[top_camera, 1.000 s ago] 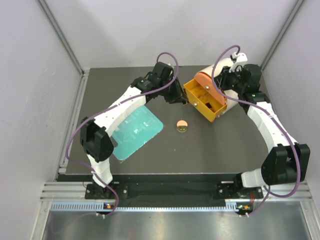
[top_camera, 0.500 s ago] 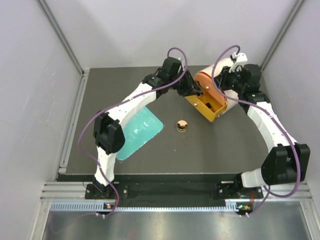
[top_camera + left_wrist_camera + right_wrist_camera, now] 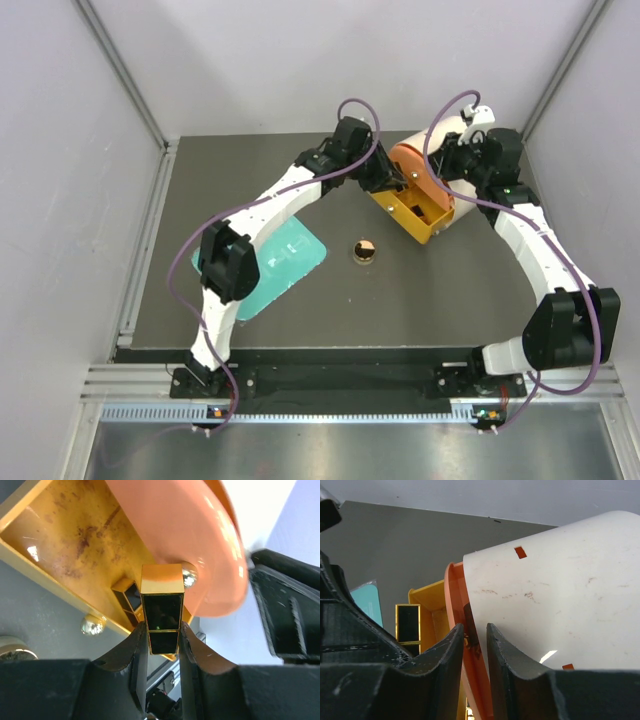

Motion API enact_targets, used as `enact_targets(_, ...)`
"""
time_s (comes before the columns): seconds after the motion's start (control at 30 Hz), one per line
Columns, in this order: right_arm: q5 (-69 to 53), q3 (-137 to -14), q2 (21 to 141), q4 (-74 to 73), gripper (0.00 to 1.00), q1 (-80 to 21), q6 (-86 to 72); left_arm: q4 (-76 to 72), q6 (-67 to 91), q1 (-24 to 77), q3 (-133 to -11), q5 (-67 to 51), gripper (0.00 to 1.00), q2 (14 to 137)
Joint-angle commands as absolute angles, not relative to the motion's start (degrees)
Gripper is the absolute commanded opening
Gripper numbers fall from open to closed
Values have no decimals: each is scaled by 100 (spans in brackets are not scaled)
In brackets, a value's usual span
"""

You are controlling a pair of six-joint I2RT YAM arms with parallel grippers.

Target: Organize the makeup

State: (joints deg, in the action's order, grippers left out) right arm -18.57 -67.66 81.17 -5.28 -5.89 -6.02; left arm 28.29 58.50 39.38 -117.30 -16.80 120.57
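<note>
Left gripper (image 3: 162, 631) is clamped on a black-and-gold palette (image 3: 161, 611), pinched by its lower end, gold cap end pointing away from the fingers. It hangs over the open yellow drawer (image 3: 60, 540), right next to the orange disc (image 3: 185, 535) at the drum's front, not touching the drawer floor as far as the wrist view shows.

A second palette (image 3: 127, 594) lies inside the drawer, against the wall nearest the held one.

Right gripper (image 3: 475, 630) has its jaws part open over the rim of the orange disc, one finger on each side, with the white drum (image 3: 560, 595) just beside it (a dark part sits in the gap too, can't tell what it is).

The round compact (image 3: 365, 250) sits alone on the table (image 3: 450, 290), near the drawer's open end but apart from it. The teal tray (image 3: 285, 258) lies flat to its left, partly under the left arm.
</note>
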Motion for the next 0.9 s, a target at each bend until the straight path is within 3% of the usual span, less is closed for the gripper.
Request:
enact_targets(0.0, -1714, -6205, 8754, -2909, 27, -668, -554, 2917, 5906, 3981, -12216, -1538, 29, 12252)
enact_targets(0.17, -1705, -6205, 8754, -2918, 27, -668, -554, 2944, 5889, 3981, -12235, -1433, 38, 12199)
enact_targets(0.57, -1714, -6214, 8771, -2909, 28, -668, -554, 2970, 5748, 3938, -12287, -1037, 44, 11804)
enact_targets(0.77, -1723, -6223, 8780, -2918, 28, -668, -545, 2980, 5695, 3911, -11761, -914, 32, 11356)
enact_targets(0.87, -1714, -6223, 8780, -2909, 28, -668, -545, 2664, 5739, 3894, -11050, -896, 17, 10926)
